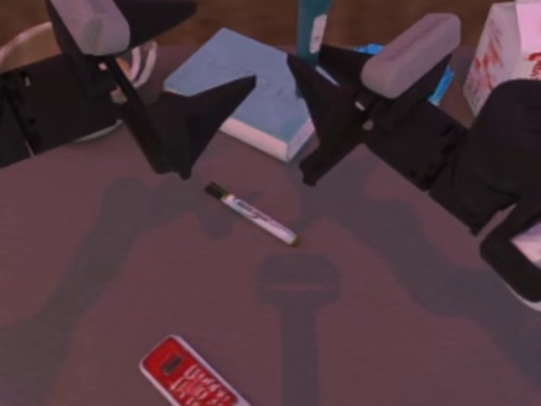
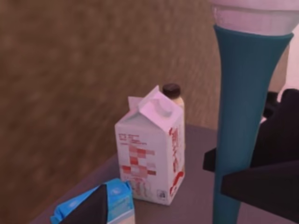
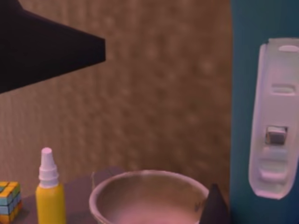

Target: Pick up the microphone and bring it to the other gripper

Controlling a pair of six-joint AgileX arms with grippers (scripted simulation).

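The microphone (image 1: 311, 30) hangs upright well above the table at the top view's upper middle, its teal handle running out of the picture. The left wrist view shows its whitish-pink head on top (image 2: 252, 11). The right wrist view shows the white switch strip (image 3: 275, 140) very close. My right gripper (image 1: 308, 56) is open by the handle's lower part, one fingertip (image 3: 215, 203) beside the handle. My left gripper (image 1: 224, 42) stands open just left of the microphone; the handle (image 2: 233, 140) stands beyond its fingertips.
A white marker pen (image 1: 251, 214) lies mid-table and a red calculator (image 1: 190, 376) near the front edge. At the back are a pale blue book (image 1: 254, 93), a milk carton (image 2: 152, 149), a blue carton (image 2: 114, 200), a bowl (image 3: 149, 179), a yellow bottle (image 3: 50, 198) and a colour cube (image 3: 9, 198).
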